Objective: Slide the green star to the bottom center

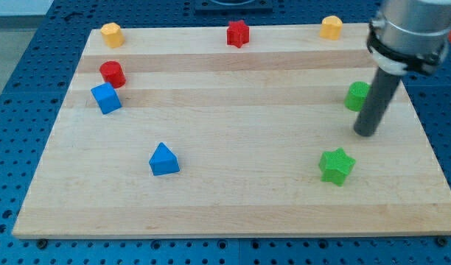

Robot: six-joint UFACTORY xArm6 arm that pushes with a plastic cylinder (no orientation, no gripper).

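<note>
The green star (337,165) lies on the wooden board (233,199) at the view's lower right. My tip (365,133) touches the board just above and to the right of the star, a short gap apart from it. A second green block (356,96), rounded in shape, sits right behind the rod at the view's right and is partly hidden by it.
A red star (238,33) is at the top centre. Yellow blocks sit at the top left (111,34) and top right (331,27). A red cylinder (112,73) and a blue cube (106,98) are at the left. A blue triangle (163,160) lies lower left of centre.
</note>
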